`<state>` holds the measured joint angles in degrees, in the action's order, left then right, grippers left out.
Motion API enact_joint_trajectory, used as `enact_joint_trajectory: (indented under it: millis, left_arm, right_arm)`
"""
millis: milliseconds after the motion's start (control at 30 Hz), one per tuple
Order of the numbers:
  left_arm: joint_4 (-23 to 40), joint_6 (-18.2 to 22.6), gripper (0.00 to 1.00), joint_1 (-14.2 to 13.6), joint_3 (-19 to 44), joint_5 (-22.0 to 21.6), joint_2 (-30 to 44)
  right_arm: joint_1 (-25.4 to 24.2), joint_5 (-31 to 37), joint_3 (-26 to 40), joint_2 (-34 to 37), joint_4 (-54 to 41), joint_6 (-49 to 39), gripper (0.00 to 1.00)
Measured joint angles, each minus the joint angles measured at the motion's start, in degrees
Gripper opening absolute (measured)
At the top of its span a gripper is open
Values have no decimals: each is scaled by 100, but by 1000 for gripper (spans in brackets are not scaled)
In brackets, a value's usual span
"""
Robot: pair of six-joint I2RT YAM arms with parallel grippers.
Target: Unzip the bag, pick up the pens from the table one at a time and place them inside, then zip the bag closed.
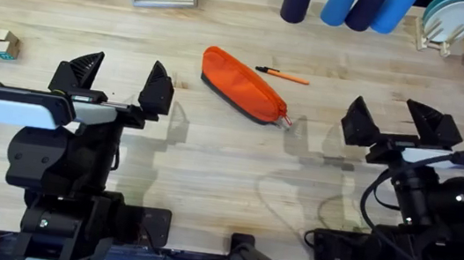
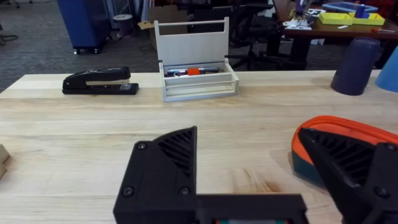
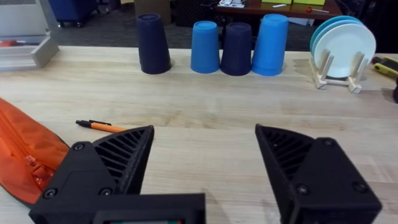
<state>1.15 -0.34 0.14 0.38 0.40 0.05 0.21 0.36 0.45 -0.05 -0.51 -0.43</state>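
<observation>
Orange bag [image 1: 244, 85] lay on the table [image 1: 210, 163], zipped, slanting between your open grippers, ahead of both; its zipper end pointed toward the right gripper [image 1: 402, 120], the left gripper [image 1: 114, 80] farther.

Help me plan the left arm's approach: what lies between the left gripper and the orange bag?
Only bare table. In the overhead view nothing sits between the open left gripper and the bag; the pen lies beyond the bag.
</observation>
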Motion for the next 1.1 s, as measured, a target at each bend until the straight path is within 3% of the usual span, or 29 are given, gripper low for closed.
enact_joint_trajectory:
  millis: [767,933,1100]
  left_arm:
    - [97,67,993,0,30,0,0]
    - [565,259,993,0,483,0,293]
    - [733,398,993,0,1327,0,1168]
  right_arm:
    - [0,-13,82,3,-205,172,996]
    - [0,-18,600,135,-1140,171,997]
    - [0,-17,1359,610,-1553,-28,997]
